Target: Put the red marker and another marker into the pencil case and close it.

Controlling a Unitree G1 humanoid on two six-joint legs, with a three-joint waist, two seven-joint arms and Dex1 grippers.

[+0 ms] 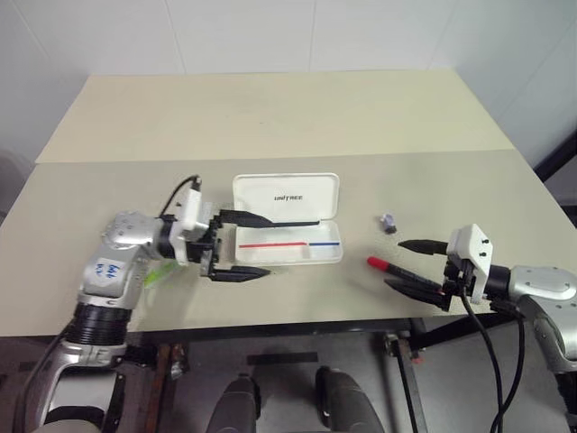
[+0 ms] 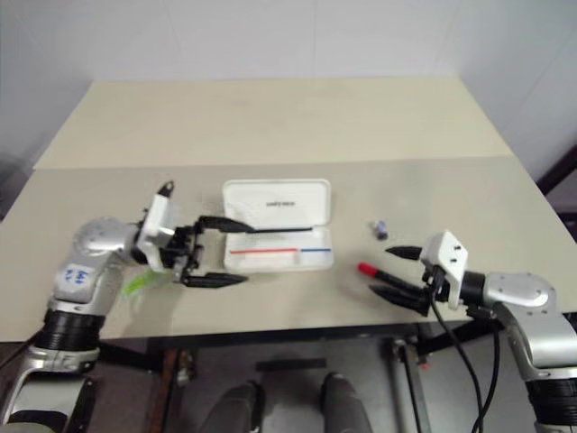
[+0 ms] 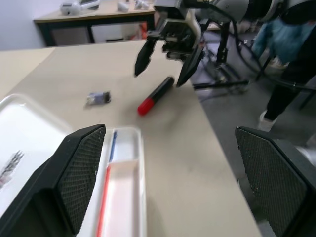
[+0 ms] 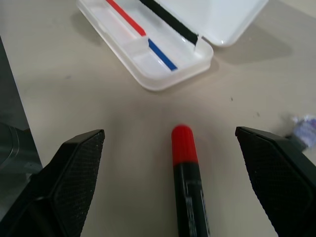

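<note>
1. The pencil case [image 1: 288, 216] lies open near the middle of the table [image 1: 270, 117]; its lid, with dark lettering, is folded back away from the robot, and the tray carries a red and blue line.
2. The left gripper [image 1: 255, 244] is at the case's left end, pointing to the right, fingers wide apart and holding nothing; the upper finger reaches over the hinge line, the lower one hangs just in front of the tray's near edge.
3. The green marker [image 1: 159, 274] lies on the table beside the left arm, partly hidden by it.
4. The red marker [image 4: 187, 177] lies right of the case, red tip pointing toward it.
5. The right gripper [image 1: 404, 264] straddles the marker's black end, jaws spread, clear of the barrel on both sides.
6. A small purple-grey bit [image 1: 388, 221] rests beyond the red marker, apart from it.
</note>
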